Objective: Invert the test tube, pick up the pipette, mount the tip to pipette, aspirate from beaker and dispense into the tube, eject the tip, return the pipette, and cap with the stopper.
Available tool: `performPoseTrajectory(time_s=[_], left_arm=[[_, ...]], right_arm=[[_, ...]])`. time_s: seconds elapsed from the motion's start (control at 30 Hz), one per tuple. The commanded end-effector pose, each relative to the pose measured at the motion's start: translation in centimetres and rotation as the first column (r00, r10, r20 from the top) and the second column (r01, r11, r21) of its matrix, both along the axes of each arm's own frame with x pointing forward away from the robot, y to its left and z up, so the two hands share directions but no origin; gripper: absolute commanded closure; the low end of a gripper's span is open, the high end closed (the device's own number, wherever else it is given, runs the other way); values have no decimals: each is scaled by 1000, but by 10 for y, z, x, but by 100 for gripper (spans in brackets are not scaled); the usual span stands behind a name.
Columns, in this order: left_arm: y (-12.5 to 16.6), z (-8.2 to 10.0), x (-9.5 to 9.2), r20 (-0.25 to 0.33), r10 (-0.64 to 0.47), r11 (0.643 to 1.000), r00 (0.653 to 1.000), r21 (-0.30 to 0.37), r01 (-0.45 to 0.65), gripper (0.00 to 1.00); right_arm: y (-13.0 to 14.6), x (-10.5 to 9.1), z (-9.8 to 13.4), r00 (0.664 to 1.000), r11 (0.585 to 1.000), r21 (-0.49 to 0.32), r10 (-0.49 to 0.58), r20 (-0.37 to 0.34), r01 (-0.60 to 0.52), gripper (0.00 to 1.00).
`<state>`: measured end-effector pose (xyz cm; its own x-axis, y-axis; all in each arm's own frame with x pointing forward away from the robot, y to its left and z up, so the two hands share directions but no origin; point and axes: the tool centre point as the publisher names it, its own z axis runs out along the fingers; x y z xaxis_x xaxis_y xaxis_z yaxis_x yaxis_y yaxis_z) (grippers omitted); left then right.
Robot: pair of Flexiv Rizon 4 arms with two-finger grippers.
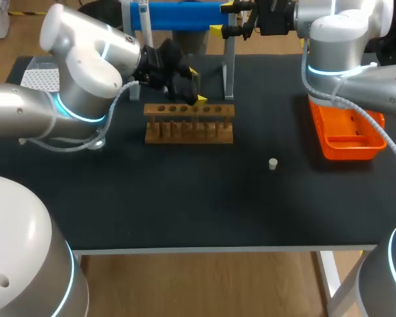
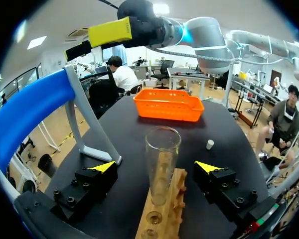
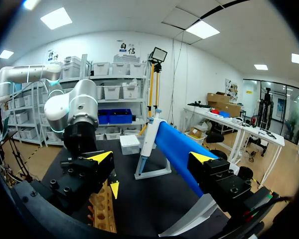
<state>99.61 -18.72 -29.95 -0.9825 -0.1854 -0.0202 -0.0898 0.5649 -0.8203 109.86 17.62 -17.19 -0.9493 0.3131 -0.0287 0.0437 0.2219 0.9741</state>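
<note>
A clear test tube (image 2: 162, 154) stands mouth up in the wooden rack (image 1: 188, 123). My left gripper (image 2: 159, 168) is open around the tube, one yellow-tipped finger on each side, neither touching the glass. In the head view the tube shows faintly between this gripper's fingers. My right gripper (image 3: 152, 159) is open and empty, high at the back by the blue stand (image 3: 177, 149), with the white-and-blue pipette (image 3: 148, 139) resting on the stand ahead of it. A small pale stopper (image 1: 272, 164) lies on the black table right of the rack.
An orange basket (image 1: 346, 129) sits at the table's right edge under my right arm. A white perforated tray (image 1: 39, 79) lies at the back left.
</note>
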Motion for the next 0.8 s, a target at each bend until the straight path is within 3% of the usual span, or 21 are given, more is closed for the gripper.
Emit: performPoseTrajectory(time_s=[0.03, 0.8], left_arm=[[-5, -5, 2, -3, -6, 1000, 1000, 10, 6, 0], [-6, -7, 3, 1, -22, 1000, 1000, 6, 22, 0]], right_arm=[[-1, 0, 0, 1000, 1000, -1, 1, -1, -1, 0], [-1, 0, 0, 1000, 1000, -1, 1, -1, -1, 0]])
